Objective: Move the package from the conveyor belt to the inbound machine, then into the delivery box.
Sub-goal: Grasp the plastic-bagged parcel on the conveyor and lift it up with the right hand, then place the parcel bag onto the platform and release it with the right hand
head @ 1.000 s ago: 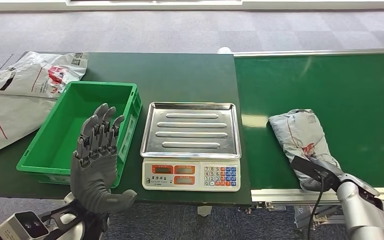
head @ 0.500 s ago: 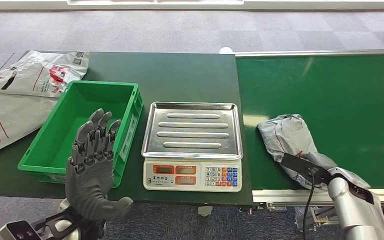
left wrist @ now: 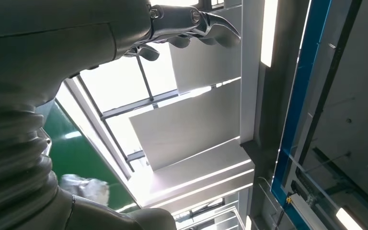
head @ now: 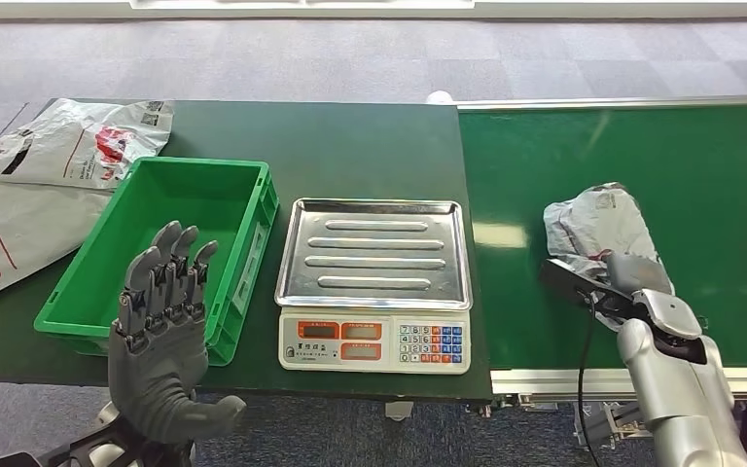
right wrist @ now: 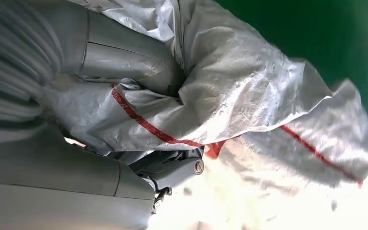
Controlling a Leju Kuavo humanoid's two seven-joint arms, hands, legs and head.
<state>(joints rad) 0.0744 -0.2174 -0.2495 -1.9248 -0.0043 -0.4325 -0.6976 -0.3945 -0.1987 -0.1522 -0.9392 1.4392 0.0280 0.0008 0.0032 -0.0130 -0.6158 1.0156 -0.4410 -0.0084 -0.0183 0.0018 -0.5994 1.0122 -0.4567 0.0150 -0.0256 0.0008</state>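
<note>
A crumpled grey package [head: 598,227] with red markings is over the green conveyor belt [head: 661,156], gripped from its near end by my right hand [head: 632,282]. In the right wrist view the thumb [right wrist: 124,62] presses into the grey package [right wrist: 249,96] and fingers wrap under it. My left hand [head: 160,331] is raised palm-forward with fingers apart, holding nothing, in front of the near rim of the green delivery box [head: 204,167]. The inbound machine, a scale with a steel tray [head: 373,251], stands between box and belt.
Flat grey mail bags [head: 49,165] lie on the dark table left of the box. The scale's keypad and displays [head: 373,341] face the near table edge. The belt's metal frame [head: 564,379] runs along its near side.
The package drifted left on the belt, then my right hand pulled it up and to the right. My left hand has moved a little nearer.
</note>
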